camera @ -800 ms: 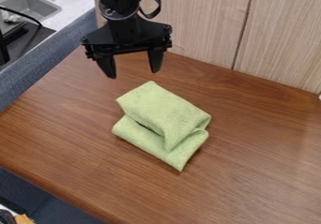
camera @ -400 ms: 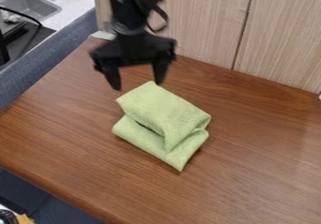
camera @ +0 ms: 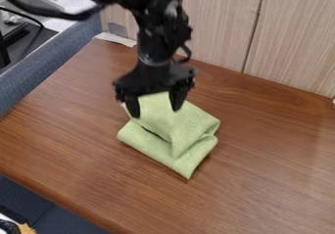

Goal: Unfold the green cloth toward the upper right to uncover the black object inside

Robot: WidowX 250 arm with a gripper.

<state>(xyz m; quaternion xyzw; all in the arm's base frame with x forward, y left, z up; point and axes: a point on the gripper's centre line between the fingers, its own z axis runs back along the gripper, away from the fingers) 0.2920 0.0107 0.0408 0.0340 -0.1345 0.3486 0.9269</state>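
Green cloth (camera: pixel 190 130) – one, folded in uneven layers, lying on the wooden surface (camera: pixel 275 164); no grip made on it yet. Black claw (camera: pixel 155 113) – released, tips apart over the cloth's far part; contact perhaps, hard to judge. Pale panel (camera: pixel 294 42) beyond.

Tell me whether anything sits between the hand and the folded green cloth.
Nothing visible stands in the way. The hand hangs over the upper part of the green cloth with its fingers apart, and no other object shows between them. Whether the fingertips already touch the fabric, I cannot tell.
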